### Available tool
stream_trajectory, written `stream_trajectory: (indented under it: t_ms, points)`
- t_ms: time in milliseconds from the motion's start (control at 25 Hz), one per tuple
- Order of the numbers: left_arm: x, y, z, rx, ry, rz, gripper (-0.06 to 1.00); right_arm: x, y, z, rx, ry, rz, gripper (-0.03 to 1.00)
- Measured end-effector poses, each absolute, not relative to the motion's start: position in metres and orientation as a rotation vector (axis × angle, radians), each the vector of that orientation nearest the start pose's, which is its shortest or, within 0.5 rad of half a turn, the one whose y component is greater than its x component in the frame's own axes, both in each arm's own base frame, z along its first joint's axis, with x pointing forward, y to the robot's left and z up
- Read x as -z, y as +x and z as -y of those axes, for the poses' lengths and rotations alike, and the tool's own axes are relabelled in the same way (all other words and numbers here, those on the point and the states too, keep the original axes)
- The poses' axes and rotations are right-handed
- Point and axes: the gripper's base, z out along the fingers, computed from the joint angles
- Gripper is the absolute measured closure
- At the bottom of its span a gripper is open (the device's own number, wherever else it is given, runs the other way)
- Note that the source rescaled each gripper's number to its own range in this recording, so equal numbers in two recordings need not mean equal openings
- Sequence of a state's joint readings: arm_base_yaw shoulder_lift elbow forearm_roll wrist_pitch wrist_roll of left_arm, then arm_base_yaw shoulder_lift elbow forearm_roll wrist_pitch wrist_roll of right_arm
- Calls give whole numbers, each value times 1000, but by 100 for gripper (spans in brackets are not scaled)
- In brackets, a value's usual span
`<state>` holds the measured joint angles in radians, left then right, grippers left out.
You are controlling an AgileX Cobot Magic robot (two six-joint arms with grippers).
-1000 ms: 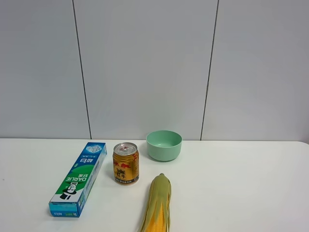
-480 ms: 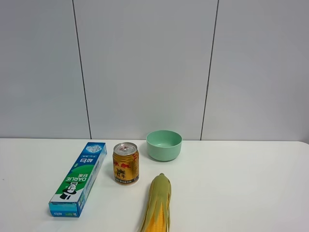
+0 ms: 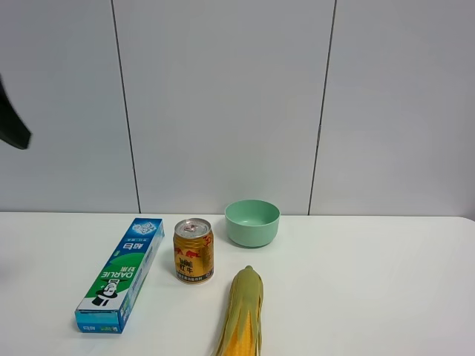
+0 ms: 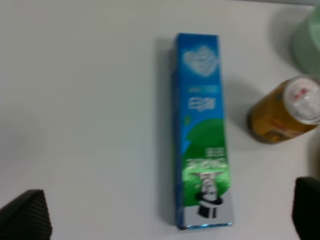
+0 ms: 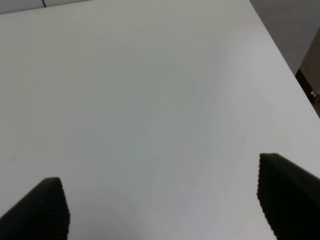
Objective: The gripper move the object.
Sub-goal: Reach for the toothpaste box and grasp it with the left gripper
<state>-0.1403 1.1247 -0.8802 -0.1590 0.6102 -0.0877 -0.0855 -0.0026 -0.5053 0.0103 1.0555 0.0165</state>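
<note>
The green, white and blue DARLIE toothpaste box (image 3: 120, 275) lies flat on the white table at the left, its long side running front to back. The left wrist view shows it from above (image 4: 201, 135), between and beyond my left gripper's (image 4: 165, 220) two black fingertips (image 4: 25, 217), which stand wide apart and hold nothing. A black part of the left arm (image 3: 13, 119) enters the exterior high view at the far left, high above the table. My right gripper (image 5: 165, 207) is open and empty over bare table; it does not show in the exterior high view.
A gold can (image 3: 194, 250) stands right of the box, also in the left wrist view (image 4: 285, 110). A mint-green bowl (image 3: 252, 222) sits behind it. A corn cob (image 3: 242, 315) lies at the front centre. The table's right edge (image 5: 280, 55) shows in the right wrist view.
A black part of the left arm has come into the exterior high view at the far left edge. The box, can, bowl and corn have not moved.
</note>
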Motion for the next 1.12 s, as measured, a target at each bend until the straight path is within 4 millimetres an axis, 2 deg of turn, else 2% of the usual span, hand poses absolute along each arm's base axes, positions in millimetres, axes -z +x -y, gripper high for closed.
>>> stream_trajectory:
  t_ms: [200, 360, 560, 1120]
  points:
    - [-288, 267, 79, 336, 56, -2407, -5, -279, -6, -1, 31, 103, -2029, -3]
    - [-264, 289, 97, 338, 89, -2478, -5, -279, -6, -1, 31, 103, -2029, -3]
    - [-232, 306, 103, 316, 86, -2545, -6, -279, -6, -1, 31, 103, -2029, -3]
    - [-189, 327, 106, 251, 121, -2568, -5, -279, -6, -1, 31, 103, -2029, -3]
